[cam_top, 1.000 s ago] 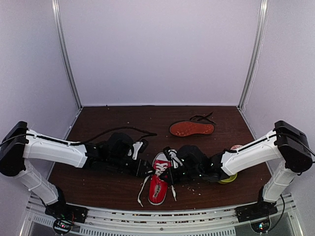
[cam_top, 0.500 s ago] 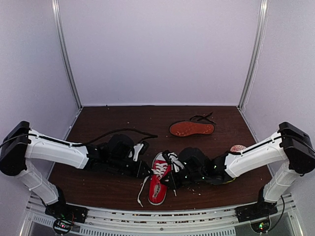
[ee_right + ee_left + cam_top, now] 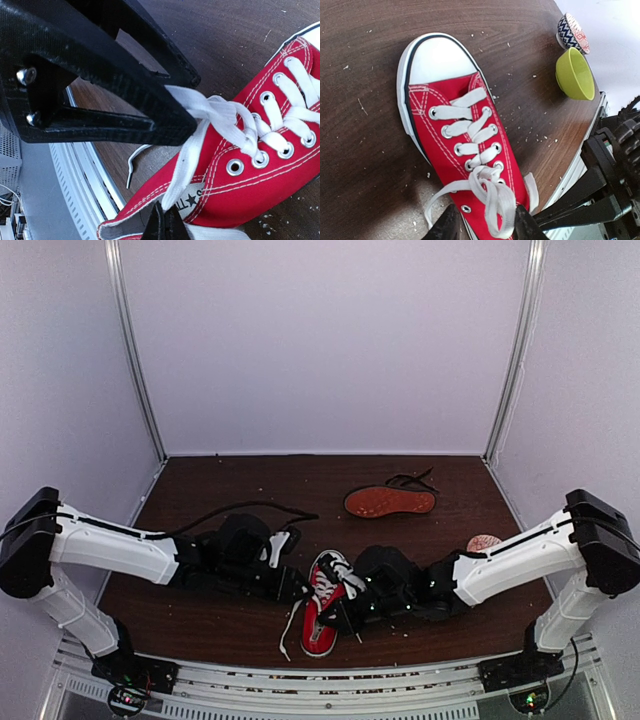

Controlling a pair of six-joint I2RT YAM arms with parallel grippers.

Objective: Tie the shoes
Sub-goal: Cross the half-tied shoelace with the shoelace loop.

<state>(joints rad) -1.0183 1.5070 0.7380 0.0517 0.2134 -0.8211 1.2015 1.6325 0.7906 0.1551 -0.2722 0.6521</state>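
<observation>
Top external view
- Red sneaker point(image 3: 320, 615): on the dark table point(image 3: 200, 620), directly between the two pincers. This probably lets each one reach a lace.
- Left pincer point(image 3: 300, 585): at the sneaker's left flank.
- Right pincer point(image 3: 338, 613): at its right flank, close to the lacing.
- Black shoe point(image 3: 390, 502): upside down with the reddish sole showing, well beyond both pincers and apparently waiting its turn.

Left wrist view
- Left pincer point(image 3: 485, 225): its fingers stand apart over the ankle end, and the bunched white laces point(image 3: 492, 200) run between them. It looks set to take a loop, but nothing visibly clamped.
- Sneaker's look: red canvas point(image 3: 434, 142) with the white toe cap at the end far from the pincer. The laces cross through metal eyelets to a loose tangle, with no bow.
- Green bowl point(image 3: 576, 74) and patterned bowl point(image 3: 572, 32): well ahead and to the right, out of the way.

Right wrist view
- Right pincer point(image 3: 164, 225): its tips are closed on a lace strand point(image 3: 182, 175) running down from the tangle, likely to keep it taut.
- Left pincer point(image 3: 194, 106): just ahead, with lace showing between its black fingers.
</observation>
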